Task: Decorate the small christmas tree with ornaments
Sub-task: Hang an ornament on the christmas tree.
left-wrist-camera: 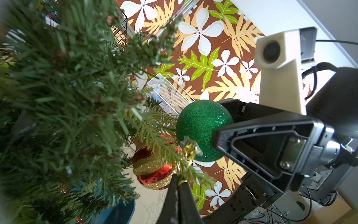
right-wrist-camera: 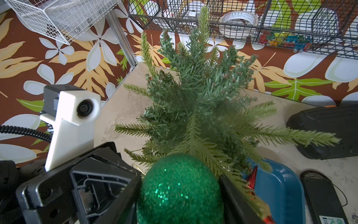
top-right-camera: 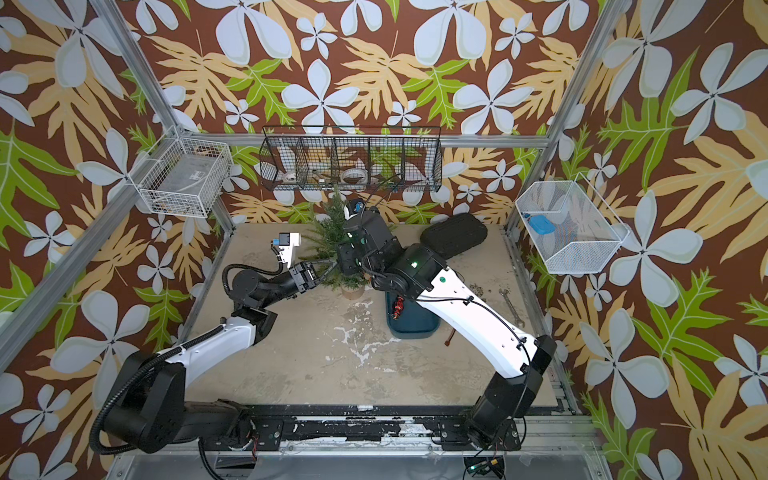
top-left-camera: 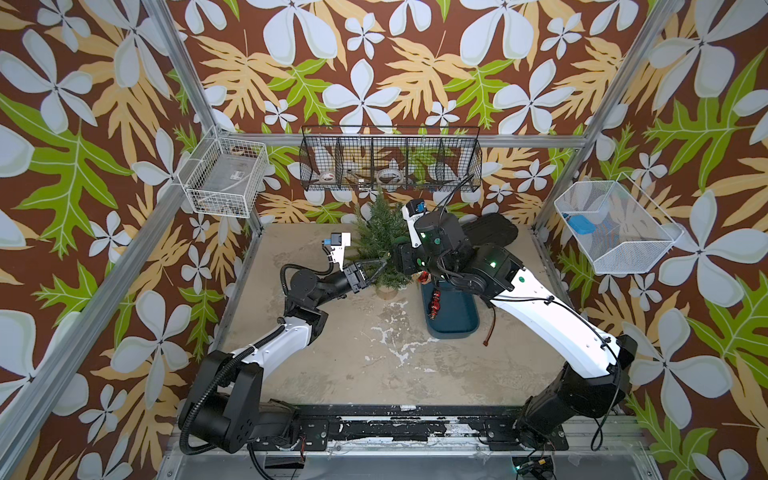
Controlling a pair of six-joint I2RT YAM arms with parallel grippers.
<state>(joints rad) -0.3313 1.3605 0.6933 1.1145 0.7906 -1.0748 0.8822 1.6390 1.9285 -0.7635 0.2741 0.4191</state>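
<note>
- Small christmas tree [top-left-camera: 376,237] stands upright on its round wooden base [top-left-camera: 387,292] at the far middle of the table [top-left-camera: 332,365], below the black wire basket [top-left-camera: 390,166] on the back wall.
- Right gripper [right-wrist-camera: 180,195]: jaws part-open and clamped on the green glitter ball [right-wrist-camera: 180,190], one finger on each side. The ball is held against the tree's lower light-green branches, with its gold cap [left-wrist-camera: 190,148] facing the foliage.
- Left gripper [left-wrist-camera: 178,180]: fingers pressed fully together, tips at a light-green lower branch just beside the ball's cap. What, if anything, is pinched cannot be determined.
- Red-and-gold swirled ball [left-wrist-camera: 155,168] sits low beside the tree's bottom branches, at the far end of the blue tray [top-left-camera: 457,320]. Whether it hangs or rests cannot be determined.
- Dark red drop [top-left-camera: 435,303] lies inside the blue tray, along its side nearer the tree.
- The tray sits on the table just beside the tree base, partly under the right arm.
- A wrench [top-right-camera: 512,305] lies on the table, well apart from the tree.
</note>
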